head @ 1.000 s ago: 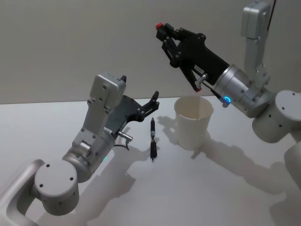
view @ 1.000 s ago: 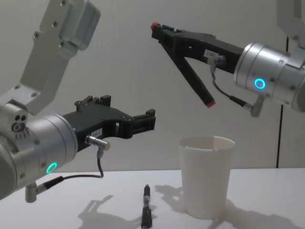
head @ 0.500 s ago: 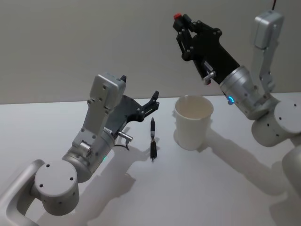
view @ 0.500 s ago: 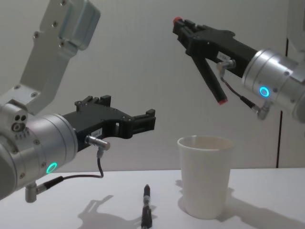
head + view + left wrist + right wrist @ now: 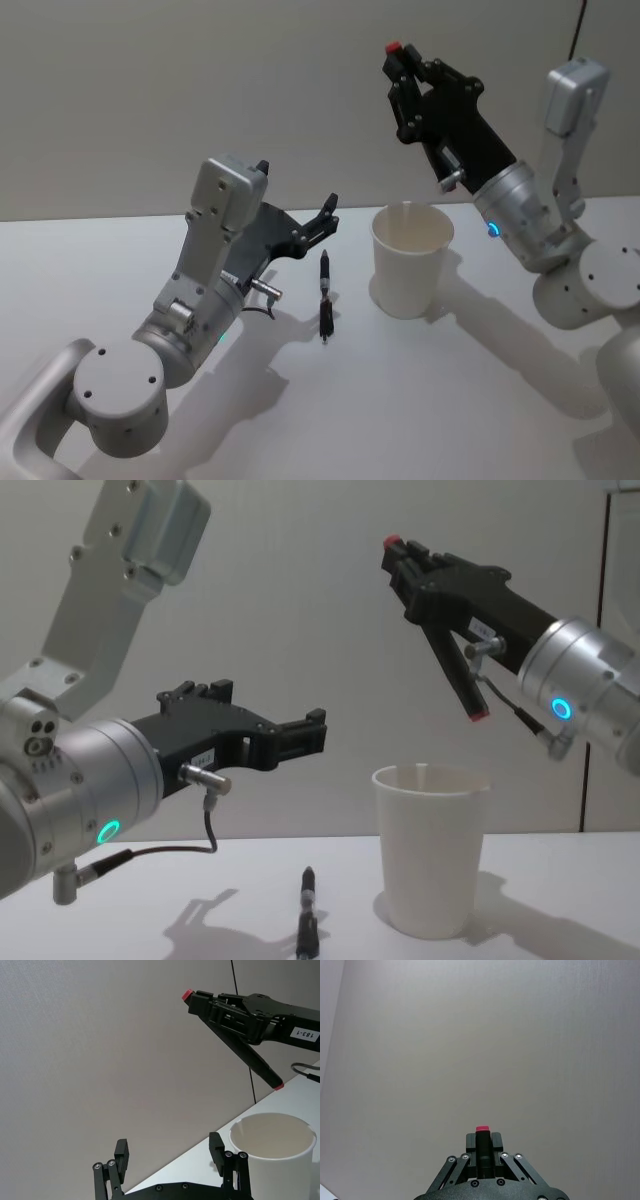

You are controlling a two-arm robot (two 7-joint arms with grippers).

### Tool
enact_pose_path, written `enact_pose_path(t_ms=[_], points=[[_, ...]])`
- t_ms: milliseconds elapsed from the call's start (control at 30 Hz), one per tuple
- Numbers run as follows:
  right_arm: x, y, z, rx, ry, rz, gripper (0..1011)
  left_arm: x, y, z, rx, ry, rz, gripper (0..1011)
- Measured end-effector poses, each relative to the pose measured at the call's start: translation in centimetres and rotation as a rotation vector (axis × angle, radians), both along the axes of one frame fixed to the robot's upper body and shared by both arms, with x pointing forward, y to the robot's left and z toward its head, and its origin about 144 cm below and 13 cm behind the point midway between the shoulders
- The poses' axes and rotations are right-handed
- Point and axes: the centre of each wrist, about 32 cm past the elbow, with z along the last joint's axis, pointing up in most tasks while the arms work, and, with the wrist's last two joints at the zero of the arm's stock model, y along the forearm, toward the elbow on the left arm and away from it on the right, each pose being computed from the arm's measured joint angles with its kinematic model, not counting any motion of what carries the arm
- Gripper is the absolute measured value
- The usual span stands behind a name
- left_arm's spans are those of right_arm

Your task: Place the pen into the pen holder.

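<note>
item: right gripper (image 5: 481, 1142), raised at the right above the plain white tapered paper cup (image 5: 430, 850). jaws were pinching a slim black pen with red ends (image 5: 462, 685) near its upper end. the pen hung steeply tilted, its lower red end above the cup's mouth and apart from the rim. the cup looked empty.

item: left gripper (image 5: 168, 1146), hovering at the left over the white desk (image 5: 450, 400). jaws were spread, holding nothing.

item: second black pen (image 5: 325, 298), lying flat on the desk between the left gripper and the cup, near the cup, touched by neither gripper.

status, as judged: pick-up and carry were done for the held pen. lowering into the cup and release were left to do. the lying pen was not yet started.
</note>
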Motion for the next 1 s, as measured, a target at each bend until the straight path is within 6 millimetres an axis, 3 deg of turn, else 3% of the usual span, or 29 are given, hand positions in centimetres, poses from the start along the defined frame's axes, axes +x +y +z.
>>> enact_pose_path(t_ms=[1000], points=[[-0.5, -0.5, -1.2, -0.042, 0.039, 0.057, 171, 0.0, 0.0, 0.0, 0.000, 0.000, 0.000, 1001]])
